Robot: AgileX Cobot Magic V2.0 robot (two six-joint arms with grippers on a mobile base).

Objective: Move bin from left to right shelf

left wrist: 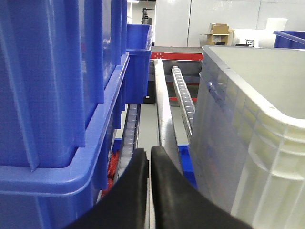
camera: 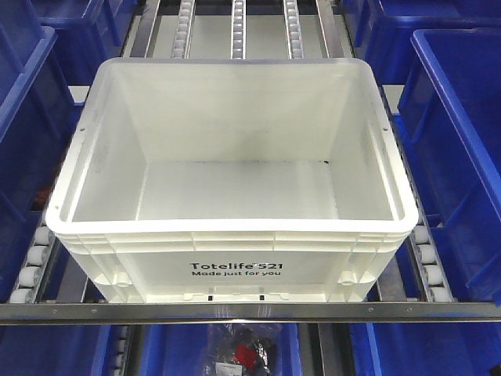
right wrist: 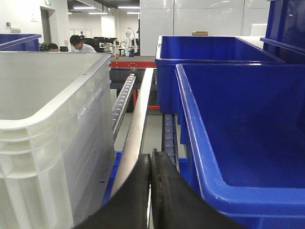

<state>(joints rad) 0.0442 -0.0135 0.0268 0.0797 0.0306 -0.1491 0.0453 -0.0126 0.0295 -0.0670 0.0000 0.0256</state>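
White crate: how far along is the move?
Done: nothing visibly; the large white rectangular plastic crate sits on the roller rails between blue plastic bins. In hand: left gripper and right gripper, both shut, sit beside its side walls, holding nothing. Left: grasp, lift, carry over.

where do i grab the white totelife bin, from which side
Take the bin under its ribbed rim on both side walls, left tool from its left, right tool from its right: it looks too wide for one, and that rim overhangs.
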